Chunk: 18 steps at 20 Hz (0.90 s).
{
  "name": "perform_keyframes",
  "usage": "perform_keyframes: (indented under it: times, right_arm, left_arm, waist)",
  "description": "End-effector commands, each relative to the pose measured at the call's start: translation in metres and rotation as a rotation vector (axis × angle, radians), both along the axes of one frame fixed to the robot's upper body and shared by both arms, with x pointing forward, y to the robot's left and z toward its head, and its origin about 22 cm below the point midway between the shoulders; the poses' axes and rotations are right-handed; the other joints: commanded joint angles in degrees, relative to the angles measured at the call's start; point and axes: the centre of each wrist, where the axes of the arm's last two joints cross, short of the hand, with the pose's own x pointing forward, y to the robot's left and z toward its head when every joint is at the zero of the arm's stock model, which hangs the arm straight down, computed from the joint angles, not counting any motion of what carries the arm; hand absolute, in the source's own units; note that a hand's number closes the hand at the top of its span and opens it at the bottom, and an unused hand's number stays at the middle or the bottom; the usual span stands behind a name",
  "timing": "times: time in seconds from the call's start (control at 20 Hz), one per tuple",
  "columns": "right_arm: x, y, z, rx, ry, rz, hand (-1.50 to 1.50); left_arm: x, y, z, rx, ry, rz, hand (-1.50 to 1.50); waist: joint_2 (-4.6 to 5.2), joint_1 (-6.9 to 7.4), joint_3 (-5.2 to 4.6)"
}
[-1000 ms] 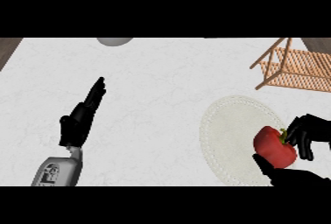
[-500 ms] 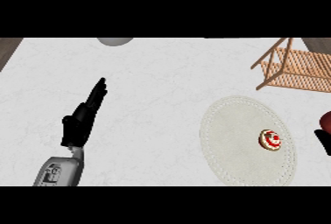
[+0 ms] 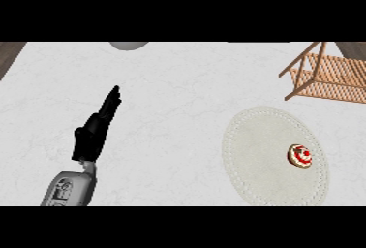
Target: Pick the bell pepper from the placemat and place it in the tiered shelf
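At the left, the left hand (image 3: pixel 95 133) rested over the table (image 3: pixel 178 87), fingers straight and together, holding nothing. The right hand was out of view. The bell pepper (image 3: pixel 301 155) was no longer on the placemat (image 3: pixel 250 145). A good pick would curl fingers round it before lifting toward the tiered shelf (image 3: pixel 330 75).

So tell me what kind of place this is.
Likely a kitchen counter: a pale marbled counter top, a round placemat with a small red-and-white item on it, and a wooden tiered shelf at the back right.
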Motion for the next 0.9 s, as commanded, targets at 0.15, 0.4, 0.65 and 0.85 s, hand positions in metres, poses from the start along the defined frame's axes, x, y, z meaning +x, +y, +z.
perform_keyframes:
  times: [0.15, 0.4, 0.65, 0.85]
  right_arm:
    - [0.037, -0.033, 0.021, 0.000, -0.044, -0.092, 1.50]
    - [0.044, -0.076, 0.026, -0.025, -0.057, -0.130, 1.50]
    - [0.069, -0.073, 0.033, -0.068, -0.087, -0.158, 1.50]
    - [0.066, -0.083, 0.046, -0.156, -0.076, -0.168, 1.50]
  left_arm:
    - [0.000, 0.016, 0.006, 0.016, -0.010, -0.007, 0.00]
    - [-0.005, -0.009, 0.008, 0.002, 0.003, -0.010, 0.00]
    - [-0.006, -0.013, 0.006, -0.002, -0.015, -0.020, 0.00]
    - [0.010, -0.008, 0.008, -0.009, 0.000, -0.012, 0.00]
  waist:
    - [0.12, 0.42, 0.03]
    - [0.12, 0.27, 0.06]
    - [0.10, 0.40, 0.04]
    - [0.08, 0.09, 0.02]
